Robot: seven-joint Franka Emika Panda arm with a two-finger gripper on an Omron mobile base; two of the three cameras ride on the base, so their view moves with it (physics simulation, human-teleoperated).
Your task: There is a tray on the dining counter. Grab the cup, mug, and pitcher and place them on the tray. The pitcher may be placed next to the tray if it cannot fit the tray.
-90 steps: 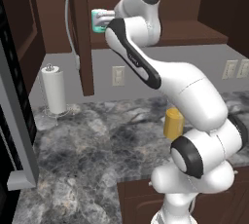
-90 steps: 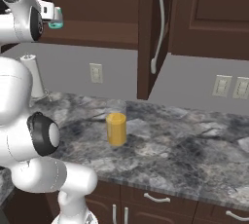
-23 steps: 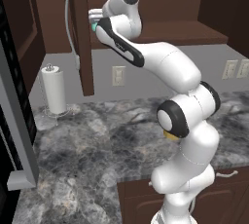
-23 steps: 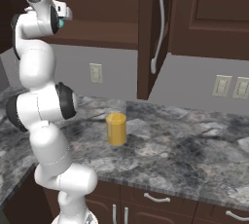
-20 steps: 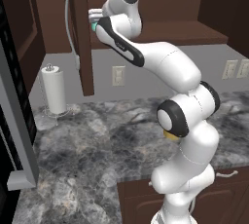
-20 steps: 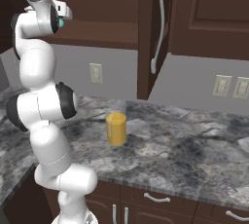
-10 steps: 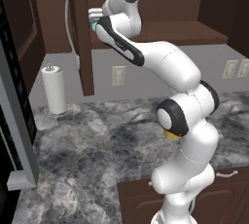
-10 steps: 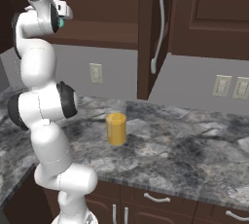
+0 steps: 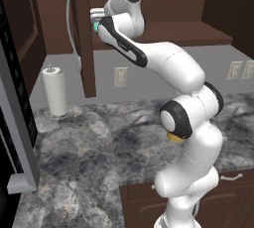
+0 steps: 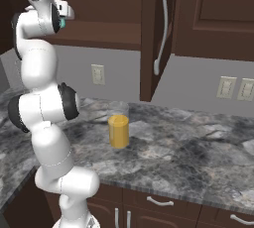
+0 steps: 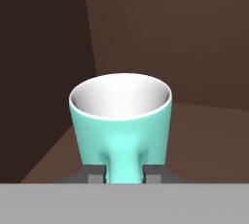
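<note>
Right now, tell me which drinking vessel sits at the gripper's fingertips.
The teal mug, white inside, up in the dark cabinet: its handle lies between the gripper fingers. The pitcher, clear glass with orange liquid, stands apart, down on the marbled counter.

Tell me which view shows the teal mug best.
The hand view: the mug faces the camera, white inside and handle plain, a gripper fingertip on each side of the handle. Both base views catch just a teal sliver at the hand, up inside the wall cabinet.
</note>
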